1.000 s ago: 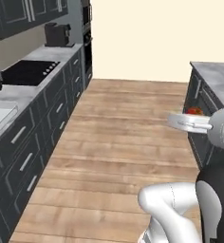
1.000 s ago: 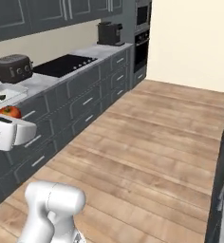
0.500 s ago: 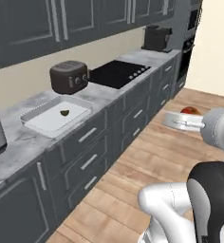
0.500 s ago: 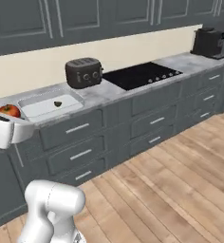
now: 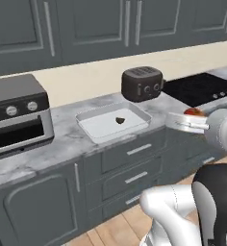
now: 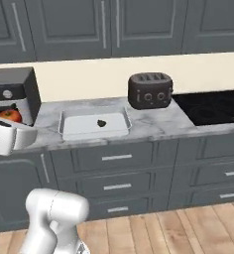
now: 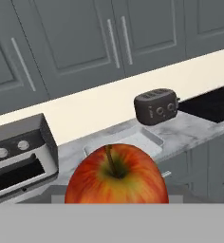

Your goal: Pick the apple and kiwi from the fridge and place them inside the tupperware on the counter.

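The gripper (image 5: 185, 121) holds the apple (image 7: 116, 174) clamped between its jaws, carried level toward the counter (image 6: 153, 124); the tupperware (image 6: 77, 124) sits at eight o'clock from the toaster (image 6: 149, 91) (a dark bit lies inside). The apple is red with yellow-green blush, stem up

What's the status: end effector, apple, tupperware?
End effector shut on apple, short of the counter. Tupperware holds one small dark item. Nothing in the way.
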Motion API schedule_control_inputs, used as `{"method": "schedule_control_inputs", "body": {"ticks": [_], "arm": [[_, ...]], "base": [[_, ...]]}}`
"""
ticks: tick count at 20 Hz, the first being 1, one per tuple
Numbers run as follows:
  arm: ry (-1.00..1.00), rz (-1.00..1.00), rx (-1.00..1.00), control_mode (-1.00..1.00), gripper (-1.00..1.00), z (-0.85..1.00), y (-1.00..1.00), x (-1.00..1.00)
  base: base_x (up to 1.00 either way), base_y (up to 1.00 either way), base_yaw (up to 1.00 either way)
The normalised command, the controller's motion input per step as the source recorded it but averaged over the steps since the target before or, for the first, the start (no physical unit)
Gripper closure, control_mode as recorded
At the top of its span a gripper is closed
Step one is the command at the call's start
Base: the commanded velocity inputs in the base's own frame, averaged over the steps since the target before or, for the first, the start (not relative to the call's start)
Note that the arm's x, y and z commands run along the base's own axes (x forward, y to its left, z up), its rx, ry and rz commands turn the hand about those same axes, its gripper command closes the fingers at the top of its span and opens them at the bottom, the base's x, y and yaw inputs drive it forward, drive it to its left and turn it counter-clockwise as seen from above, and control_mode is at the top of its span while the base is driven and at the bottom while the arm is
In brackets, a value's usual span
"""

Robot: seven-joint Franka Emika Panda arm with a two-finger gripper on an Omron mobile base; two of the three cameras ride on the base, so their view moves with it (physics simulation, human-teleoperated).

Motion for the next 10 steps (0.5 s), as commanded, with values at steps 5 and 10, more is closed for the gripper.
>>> {"method": "schedule_control_inputs", "body": {"ticks": [5,10], "arm": [[0.0,0.0,0.0,1.0,1.0,0.0,0.0,0.0],[0.0,0.0,0.0,1.0,1.0,0.0,0.0,0.0]], "base": [[0.73,-0.55,0.55],[0.88,-0.41,0.19]]}}
